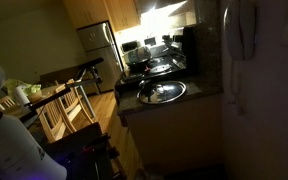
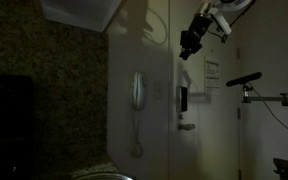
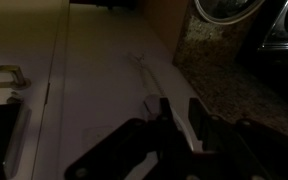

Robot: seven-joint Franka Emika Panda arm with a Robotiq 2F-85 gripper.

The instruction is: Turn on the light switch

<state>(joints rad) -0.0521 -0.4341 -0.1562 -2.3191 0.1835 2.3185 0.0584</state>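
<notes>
Light switch (image 2: 187, 126): a small pale plate on the wall, near the wall phone (image 2: 137, 93) and about level with its cradle. My claw (image 2: 185, 50) hangs well above the switch and apart from it. The room is dim, so I cannot tell whether the claw is released or clenched.

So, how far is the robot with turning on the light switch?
Done: nothing visible; the room is dim. In hand: the gripper hangs high by the wall, well above the light switch beside the wall phone, apart from it. Left: descend, press the switch.
</notes>
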